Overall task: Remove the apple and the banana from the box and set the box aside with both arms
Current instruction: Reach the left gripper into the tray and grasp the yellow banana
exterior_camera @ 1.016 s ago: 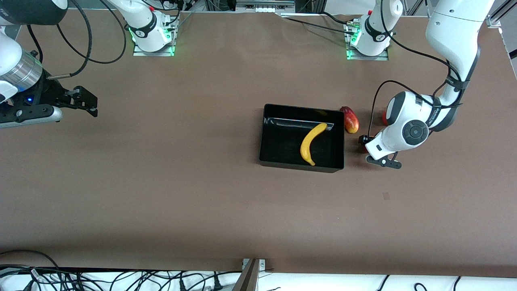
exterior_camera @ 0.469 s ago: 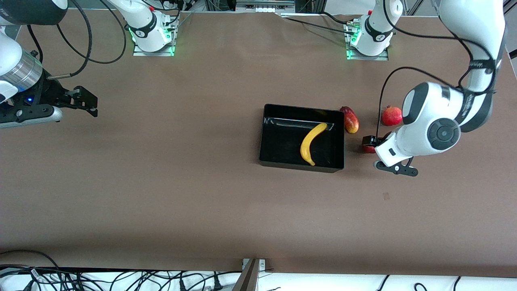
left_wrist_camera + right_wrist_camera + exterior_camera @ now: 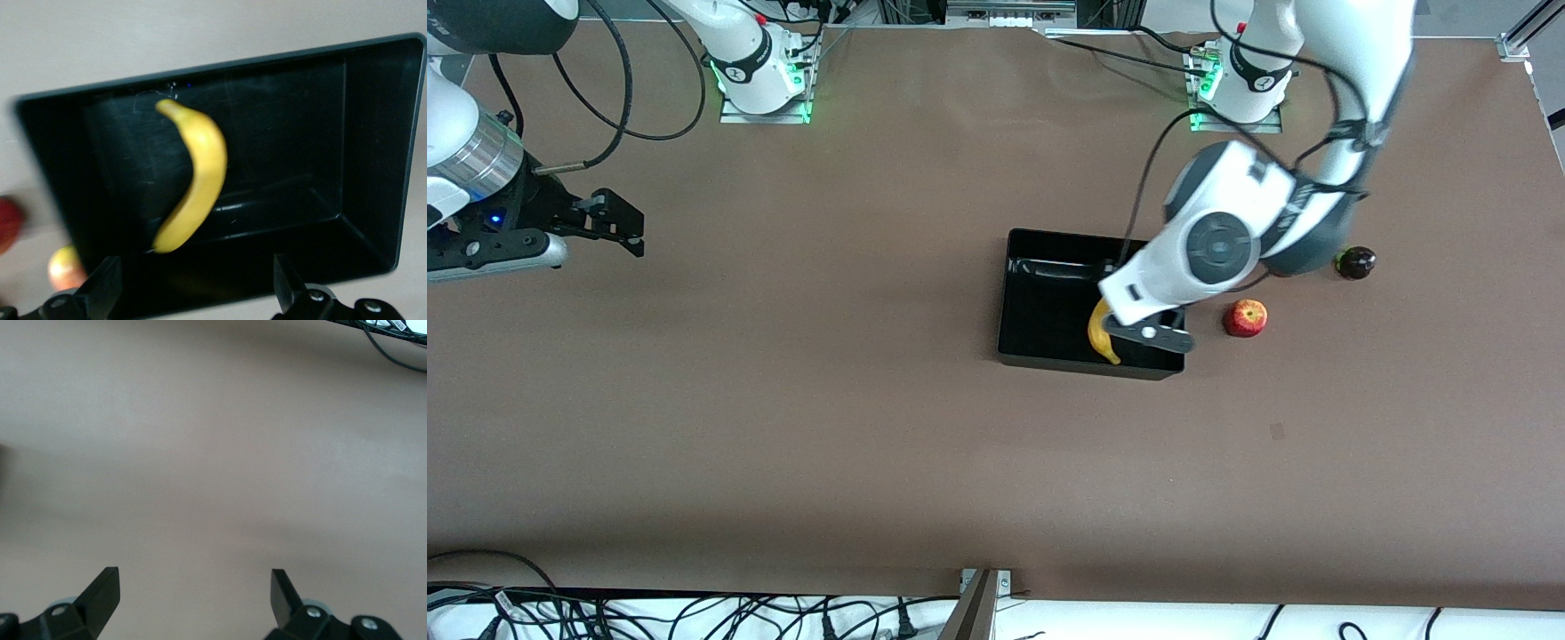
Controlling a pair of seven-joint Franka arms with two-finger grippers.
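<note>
Brown table (image 3: pixel 827 400): left claw (image 3: pixel 193 293) apart over box (image 3: pixel 1040 311), banana (image 3: pixel 1100 336) inside; apple (image 3: pixel 1246 317) beside.

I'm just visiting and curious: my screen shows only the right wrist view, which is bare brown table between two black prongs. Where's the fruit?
Observer: The banana lies inside the black box.
Visitor: Is there any other fruit?
Observer: The apple sits on the table beside the box, toward the left arm's end.
Visitor: Is anything reaching for them?
Observer: The left tool hangs open and empty over the box. The right tool, whose prongs you see, waits open at the right arm's end.
</note>
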